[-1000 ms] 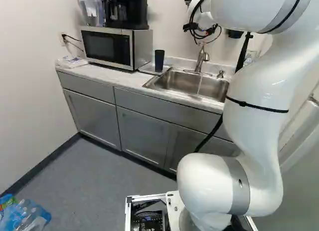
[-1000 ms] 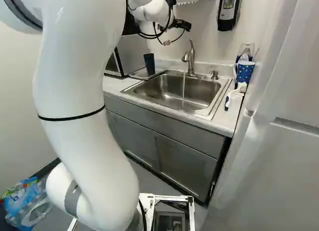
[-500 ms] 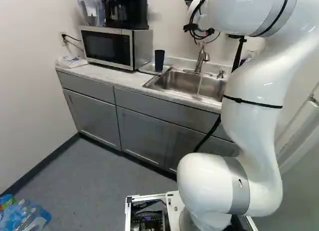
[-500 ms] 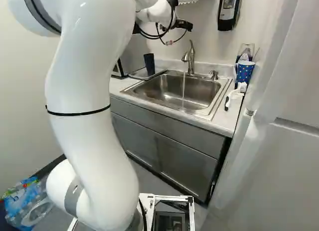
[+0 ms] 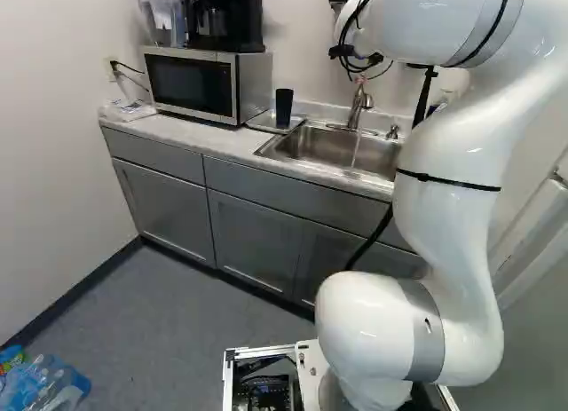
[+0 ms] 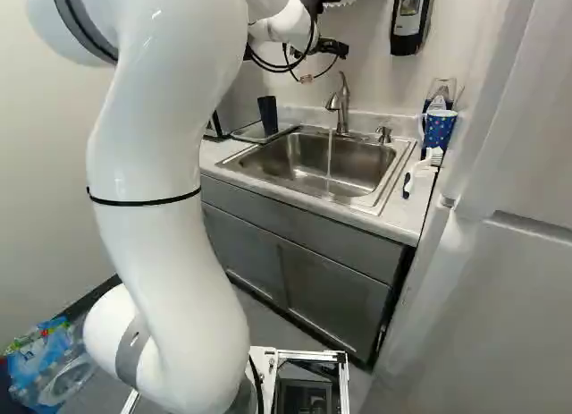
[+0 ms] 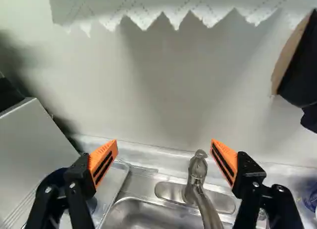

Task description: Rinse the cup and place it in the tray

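The dark blue cup [image 6: 269, 114] stands on the grey tray [image 6: 251, 136], left of the sink. High above the counter, near the wall, the black end of my gripper [image 6: 332, 46] shows in the right base view. In the wrist view the gripper [image 7: 164, 152] is open, with nothing held between its orange pads. The faucet [image 7: 196, 177] shows beyond and below the gap, closer to one finger. The tray [image 7: 115, 184] lies below the other finger, which partly hides the cup [image 7: 91, 204]. A thin stream of water [image 6: 329, 159] falls into the sink [image 6: 295, 164].
A microwave [image 5: 200, 82] flanks the tray. Paper towel [image 7: 173, 6] hangs on the wall ahead of the gripper; a soap dispenser [image 6: 411, 19] is mounted farther right. Right of the sink are a patterned cup [image 6: 439, 128] and a brush [image 6: 420, 170]. A white door [image 6: 509, 253] stands at the right.
The arm's upper part has swung rightward in the right base view, and the gripper end has moved slightly right with it. The base, cup and tray have kept their places.
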{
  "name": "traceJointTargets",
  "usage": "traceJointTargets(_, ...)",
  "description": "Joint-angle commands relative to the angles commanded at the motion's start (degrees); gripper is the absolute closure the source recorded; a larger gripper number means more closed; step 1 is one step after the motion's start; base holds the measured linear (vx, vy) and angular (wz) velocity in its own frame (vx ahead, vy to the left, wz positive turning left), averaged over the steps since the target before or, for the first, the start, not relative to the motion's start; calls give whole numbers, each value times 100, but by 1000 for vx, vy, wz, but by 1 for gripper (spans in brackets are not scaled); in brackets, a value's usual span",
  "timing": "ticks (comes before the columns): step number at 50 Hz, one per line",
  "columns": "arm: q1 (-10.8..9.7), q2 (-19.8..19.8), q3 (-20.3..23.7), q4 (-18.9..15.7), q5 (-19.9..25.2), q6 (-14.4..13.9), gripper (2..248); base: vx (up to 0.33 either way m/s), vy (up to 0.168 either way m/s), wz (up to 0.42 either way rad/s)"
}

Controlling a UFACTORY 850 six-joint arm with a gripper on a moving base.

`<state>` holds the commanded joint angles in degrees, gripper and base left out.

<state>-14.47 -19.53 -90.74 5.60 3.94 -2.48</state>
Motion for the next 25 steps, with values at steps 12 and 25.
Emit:
traceJointTargets(12, 8, -100, 24, 0, 0, 0, 3, 0, 0, 0)
traceJointTargets(25, 39, -378, -306, 0, 0, 0, 3, 0, 0, 0)
